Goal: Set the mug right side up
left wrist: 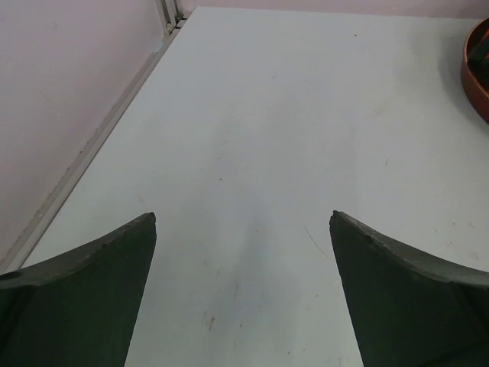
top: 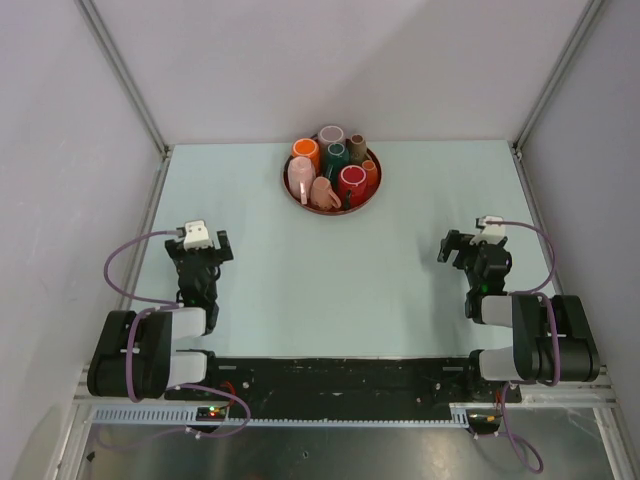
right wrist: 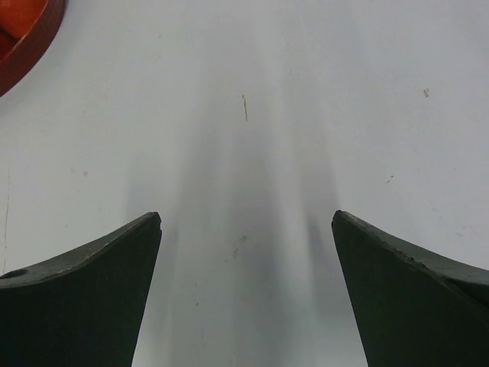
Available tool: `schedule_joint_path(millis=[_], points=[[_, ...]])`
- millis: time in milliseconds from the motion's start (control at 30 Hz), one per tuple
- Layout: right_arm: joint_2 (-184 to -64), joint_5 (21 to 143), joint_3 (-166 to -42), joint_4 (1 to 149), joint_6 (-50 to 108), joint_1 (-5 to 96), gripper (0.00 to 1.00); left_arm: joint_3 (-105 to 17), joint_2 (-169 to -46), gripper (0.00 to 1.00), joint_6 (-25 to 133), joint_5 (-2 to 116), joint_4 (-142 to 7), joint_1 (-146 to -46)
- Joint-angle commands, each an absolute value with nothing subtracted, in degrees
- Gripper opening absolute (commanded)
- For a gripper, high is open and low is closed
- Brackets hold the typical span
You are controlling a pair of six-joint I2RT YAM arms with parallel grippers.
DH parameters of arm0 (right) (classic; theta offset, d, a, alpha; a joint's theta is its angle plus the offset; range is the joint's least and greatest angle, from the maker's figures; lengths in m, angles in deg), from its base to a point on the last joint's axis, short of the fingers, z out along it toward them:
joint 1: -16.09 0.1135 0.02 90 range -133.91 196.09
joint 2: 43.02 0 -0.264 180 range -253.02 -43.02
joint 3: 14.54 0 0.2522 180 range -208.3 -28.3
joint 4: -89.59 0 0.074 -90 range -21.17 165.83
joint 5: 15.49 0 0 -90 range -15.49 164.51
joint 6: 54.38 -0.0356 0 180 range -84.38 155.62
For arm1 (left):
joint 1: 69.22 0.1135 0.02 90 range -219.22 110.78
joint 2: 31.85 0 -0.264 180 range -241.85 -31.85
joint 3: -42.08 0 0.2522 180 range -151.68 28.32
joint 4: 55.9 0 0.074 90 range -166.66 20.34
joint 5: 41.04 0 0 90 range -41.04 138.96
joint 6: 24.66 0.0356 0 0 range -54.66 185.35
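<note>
Left fingers [left wrist: 84, 298] and right fingers [right wrist: 84, 298] are spread, holding nothing, and hang near their bases since I haven't reached out yet. The mug [top: 300, 174], pink and seemingly inverted, stands in the tray [top: 345, 208] across the surface [top: 330, 285], well apart from both.

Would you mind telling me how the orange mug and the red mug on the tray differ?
The orange mug is bright orange, the red mug deep red. The orange mug sits back left on the tray, the red mug front right. Both are crowded among other mugs.
</note>
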State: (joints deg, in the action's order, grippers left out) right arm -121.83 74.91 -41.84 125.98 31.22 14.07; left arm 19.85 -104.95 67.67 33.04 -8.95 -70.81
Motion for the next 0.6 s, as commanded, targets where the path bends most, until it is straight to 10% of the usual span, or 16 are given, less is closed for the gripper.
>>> schedule_joint_path(millis=[0, 300, 567], points=[[-121.0, 73.81, -43.02, 131.02, 32.3, 14.16, 1.0, 18.73, -104.27, 0.98, 66.66, 32.02, -5.34, -70.37], [-112.46, 67.58, -51.7, 110.94, 29.96, 14.87, 1.0, 16.0, -100.59, 0.98, 68.96, 37.89, -13.23, -70.28], [-109.84, 70.5, -65.28, 94.38, 22.89, 17.0, 1.0, -42.45, -112.78, 0.98, 73.35, 70.03, -92.93, -71.98]])
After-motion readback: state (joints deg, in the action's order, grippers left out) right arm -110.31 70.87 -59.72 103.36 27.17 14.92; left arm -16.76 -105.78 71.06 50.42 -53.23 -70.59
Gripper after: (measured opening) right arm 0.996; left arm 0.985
